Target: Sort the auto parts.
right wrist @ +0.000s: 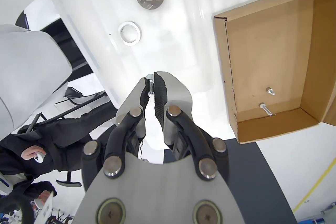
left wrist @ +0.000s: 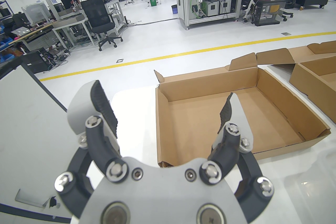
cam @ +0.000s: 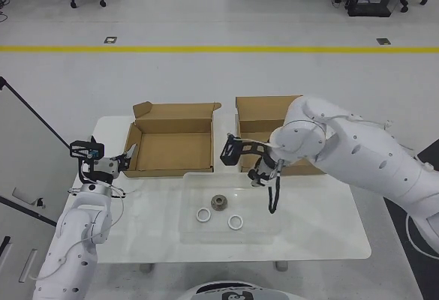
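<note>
Your right gripper (right wrist: 151,81) is pinched narrow on a bolt (right wrist: 150,87), its shank lying along the pads. It hangs over the far edge of the tray (cam: 204,187), and the right box (right wrist: 262,51) sits just beside it on the side away from the robot, two bolts (right wrist: 265,108) already inside. You likely need only a short carry over that box's near wall, and the right arm is plainly the nearer. Your left gripper (left wrist: 164,93) is wide and holds nothing, by the left box (left wrist: 210,114); two rings (cam: 202,215) and a hub (cam: 219,202) lie in the tray.
</note>
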Robot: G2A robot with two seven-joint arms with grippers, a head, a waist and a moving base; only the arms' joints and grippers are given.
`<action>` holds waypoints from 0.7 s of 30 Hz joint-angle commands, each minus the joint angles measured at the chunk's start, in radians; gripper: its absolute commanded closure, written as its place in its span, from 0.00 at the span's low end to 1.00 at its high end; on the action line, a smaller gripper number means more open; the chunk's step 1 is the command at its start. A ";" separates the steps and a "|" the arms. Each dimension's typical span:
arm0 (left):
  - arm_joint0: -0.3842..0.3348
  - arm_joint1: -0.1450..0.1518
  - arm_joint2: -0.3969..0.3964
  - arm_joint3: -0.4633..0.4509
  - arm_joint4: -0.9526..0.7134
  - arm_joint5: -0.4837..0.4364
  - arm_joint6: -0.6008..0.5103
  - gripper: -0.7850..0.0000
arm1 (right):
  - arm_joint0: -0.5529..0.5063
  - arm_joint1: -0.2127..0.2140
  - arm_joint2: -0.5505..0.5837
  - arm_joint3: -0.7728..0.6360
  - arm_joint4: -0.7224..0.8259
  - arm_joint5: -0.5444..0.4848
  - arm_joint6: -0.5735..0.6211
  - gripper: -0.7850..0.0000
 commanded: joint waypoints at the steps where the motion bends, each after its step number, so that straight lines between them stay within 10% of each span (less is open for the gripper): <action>1: 0.000 0.000 0.000 0.000 0.000 0.000 0.000 0.00 | 0.000 0.023 0.023 -0.024 0.034 -0.009 0.000 1.00; 21: 0.000 0.000 0.000 0.000 0.000 0.000 0.000 0.00 | -0.161 0.114 0.238 0.018 0.412 -0.219 -0.110 1.00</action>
